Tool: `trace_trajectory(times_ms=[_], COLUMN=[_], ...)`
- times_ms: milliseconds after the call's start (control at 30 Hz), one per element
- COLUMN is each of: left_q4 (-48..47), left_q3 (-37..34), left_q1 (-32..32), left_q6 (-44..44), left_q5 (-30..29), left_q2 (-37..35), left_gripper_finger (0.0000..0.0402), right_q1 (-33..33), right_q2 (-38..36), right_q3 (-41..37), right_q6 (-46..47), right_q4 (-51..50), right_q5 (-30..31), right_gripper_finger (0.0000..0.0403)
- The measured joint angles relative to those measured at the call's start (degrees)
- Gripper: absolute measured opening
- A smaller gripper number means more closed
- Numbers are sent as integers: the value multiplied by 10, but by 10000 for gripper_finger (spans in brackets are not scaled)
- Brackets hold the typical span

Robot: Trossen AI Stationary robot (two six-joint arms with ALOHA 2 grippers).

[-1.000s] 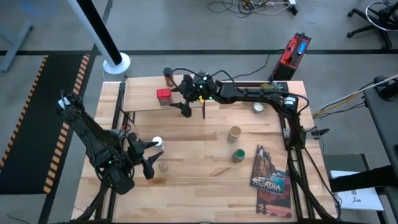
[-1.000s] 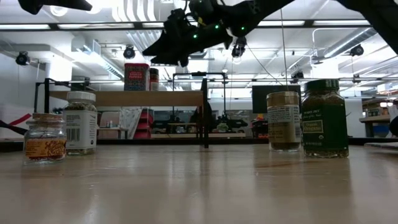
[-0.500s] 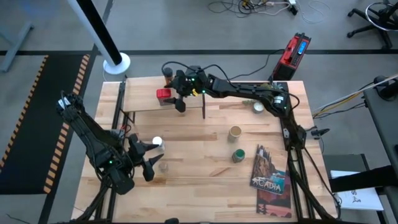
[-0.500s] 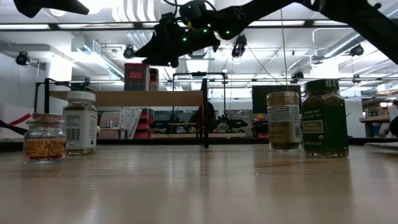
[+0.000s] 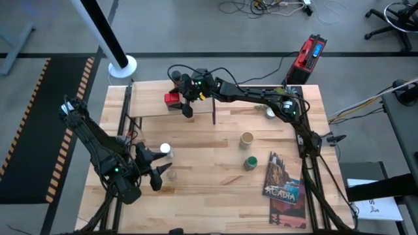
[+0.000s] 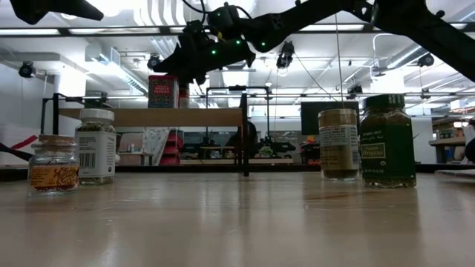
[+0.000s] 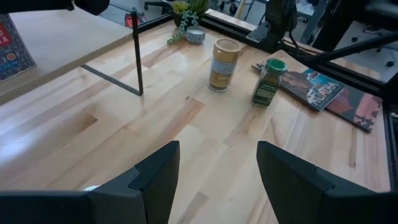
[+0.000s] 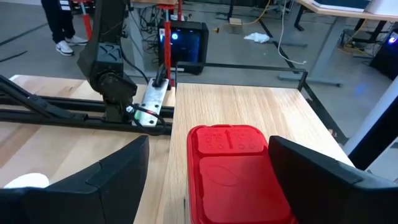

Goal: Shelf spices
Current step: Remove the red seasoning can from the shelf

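Observation:
The shelf [image 5: 150, 108] stands at the table's far left. A red square tin [image 5: 171, 99] and a dark-capped brown jar [image 5: 176, 78] stand on its top. My right gripper [image 5: 181, 98] is open above the shelf, one finger on each side of the red tin [image 8: 239, 168], touching nothing. My left gripper [image 5: 159, 166] is open near the table's front left, between a white-capped jar [image 5: 165, 150] and a small clear jar [image 5: 171, 175]. The tan canister [image 5: 246, 138] and the green-lidded jar [image 5: 250, 162] stand on the table at mid right.
The "Acadia" book [image 5: 284, 186] lies at the near right. A small plant in a white pot [image 5: 271, 112] stands at the far right. The shelf's thin black leg [image 5: 213, 114] stands just right of my right gripper. Bare tabletop [image 5: 209, 176] lies between the jars.
My right gripper has moved toward the table's left edge over the shelf, and its open fingers have come around the red tin. The tin and the jars have stayed where they were.

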Motion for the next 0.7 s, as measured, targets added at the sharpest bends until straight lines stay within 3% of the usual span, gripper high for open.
trace_trajectory(times_ms=[700], left_q4=[5], left_q3=[0], left_q1=[0], left_q6=[-19], left_q5=[15], left_q2=[0], left_gripper_finger=[204], right_q1=[7], right_q2=[-12], right_q3=[6], right_q6=[-28], right_q4=[-4], right_q5=[10], right_gripper_finger=[277])
